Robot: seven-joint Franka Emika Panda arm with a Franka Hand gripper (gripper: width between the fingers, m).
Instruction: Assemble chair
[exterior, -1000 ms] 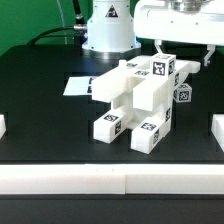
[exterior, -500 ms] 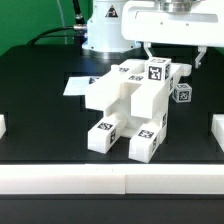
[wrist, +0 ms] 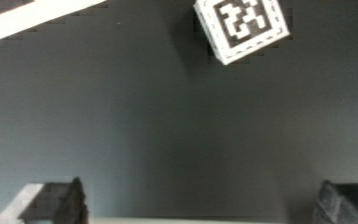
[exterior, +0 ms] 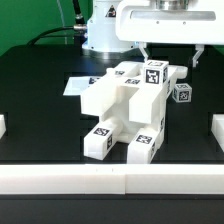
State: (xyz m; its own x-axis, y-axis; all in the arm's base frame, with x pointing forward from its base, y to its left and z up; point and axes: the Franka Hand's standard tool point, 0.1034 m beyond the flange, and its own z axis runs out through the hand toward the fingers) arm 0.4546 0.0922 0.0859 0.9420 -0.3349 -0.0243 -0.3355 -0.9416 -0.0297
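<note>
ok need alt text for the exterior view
A blocky white chair with square black-and-white tags lies on a black table, and the robot's open gripper hangs just behind its far end. A small tagged cube sits beside it on the exterior view's right.

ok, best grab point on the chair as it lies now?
Probably the top block of the chair, the one with the upward-facing tag, taken from above. It sits highest, with free side faces, right in front of the open gripper. The lower legs splay and crowd together.
</note>
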